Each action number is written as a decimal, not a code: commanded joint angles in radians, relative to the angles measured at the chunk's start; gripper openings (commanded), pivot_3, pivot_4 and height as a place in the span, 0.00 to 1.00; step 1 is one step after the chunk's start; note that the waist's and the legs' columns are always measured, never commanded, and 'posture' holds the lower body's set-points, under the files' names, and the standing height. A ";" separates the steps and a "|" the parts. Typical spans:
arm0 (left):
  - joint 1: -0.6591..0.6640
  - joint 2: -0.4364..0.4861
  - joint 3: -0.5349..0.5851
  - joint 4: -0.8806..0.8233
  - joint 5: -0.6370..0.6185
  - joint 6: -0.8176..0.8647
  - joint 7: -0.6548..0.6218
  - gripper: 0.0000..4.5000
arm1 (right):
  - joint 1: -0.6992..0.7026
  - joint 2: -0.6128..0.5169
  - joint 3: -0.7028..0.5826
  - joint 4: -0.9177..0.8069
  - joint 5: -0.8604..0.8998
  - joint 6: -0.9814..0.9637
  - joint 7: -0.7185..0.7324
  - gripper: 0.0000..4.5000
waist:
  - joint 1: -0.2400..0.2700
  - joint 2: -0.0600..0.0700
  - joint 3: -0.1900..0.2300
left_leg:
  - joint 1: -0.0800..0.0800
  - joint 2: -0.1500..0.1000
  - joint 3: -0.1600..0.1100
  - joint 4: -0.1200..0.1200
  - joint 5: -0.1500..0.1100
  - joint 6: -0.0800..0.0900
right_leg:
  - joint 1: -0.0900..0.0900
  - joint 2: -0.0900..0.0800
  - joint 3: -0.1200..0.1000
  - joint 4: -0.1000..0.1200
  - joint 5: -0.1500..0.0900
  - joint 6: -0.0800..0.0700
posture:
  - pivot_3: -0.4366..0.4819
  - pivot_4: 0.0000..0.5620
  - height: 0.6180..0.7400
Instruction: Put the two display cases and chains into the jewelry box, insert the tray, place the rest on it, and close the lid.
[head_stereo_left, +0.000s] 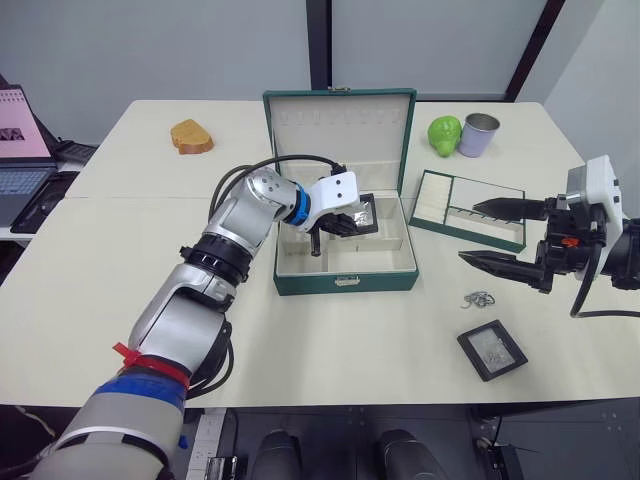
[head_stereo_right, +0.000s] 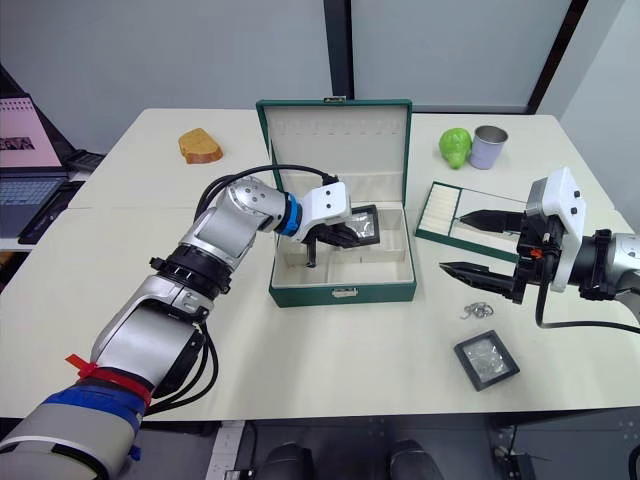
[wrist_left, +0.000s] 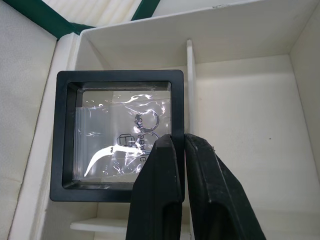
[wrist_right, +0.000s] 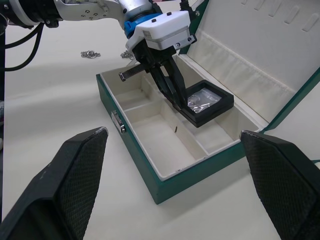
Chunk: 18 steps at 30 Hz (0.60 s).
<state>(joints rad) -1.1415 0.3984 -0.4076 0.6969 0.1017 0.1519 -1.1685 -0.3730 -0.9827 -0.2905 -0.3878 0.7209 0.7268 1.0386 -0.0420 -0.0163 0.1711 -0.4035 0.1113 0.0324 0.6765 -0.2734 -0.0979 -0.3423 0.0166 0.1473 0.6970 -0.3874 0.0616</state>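
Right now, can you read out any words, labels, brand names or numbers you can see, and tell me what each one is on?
No text can be read with certainty.
Display case held by the left gripper: dark print on the clear bag inside, too crumpled and blurred to read.
Pink calendar by the laptop: markings too small to read.
Jewelry box, tray, cup: no text visible.

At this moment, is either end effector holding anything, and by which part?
The left end effector pinches one display case by the black frame along one edge, over the open jewelry box. The right end effector is open and holds nothing.
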 joint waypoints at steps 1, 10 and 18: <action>0.001 0.000 0.016 -0.003 0.013 -0.016 0.006 0.01 | -0.001 -0.023 -0.035 -0.027 0.014 -0.002 -0.009 1.00 | 0.000 0.000 0.000 | 0.000 0.000 0.000 0.000 0.000 0.000 | 0.000 0.000 0.000 0.000 0.000 0.000 | 0.48 0.27 1.00; 0.009 -0.008 0.026 -0.008 0.013 -0.006 0.006 0.01 | -0.012 -0.025 -0.027 -0.017 0.014 -0.007 -0.011 1.00 | 0.006 0.000 0.000 | 0.000 0.000 0.000 0.000 0.000 0.000 | 0.000 0.000 0.000 0.000 0.000 0.000 | 0.48 0.27 1.00; 0.010 -0.013 0.044 -0.018 -0.004 -0.005 0.000 0.44 | -0.016 -0.028 -0.034 -0.008 0.015 -0.011 -0.011 1.00 | 0.009 0.000 0.000 | 0.000 0.000 0.000 0.000 0.000 0.000 | 0.000 0.000 0.000 0.000 0.000 0.000 | 0.48 0.27 1.00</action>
<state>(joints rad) -1.1217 0.3882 -0.3955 0.7122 0.1117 0.1487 -1.1680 -0.3717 -0.9900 -0.2917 -0.3866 0.7261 0.7297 1.0256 -0.0328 -0.0163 0.1711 -0.4038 0.1113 0.0321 0.6768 -0.2734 -0.0979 -0.3423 0.0164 0.1468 0.6970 -0.3874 0.0617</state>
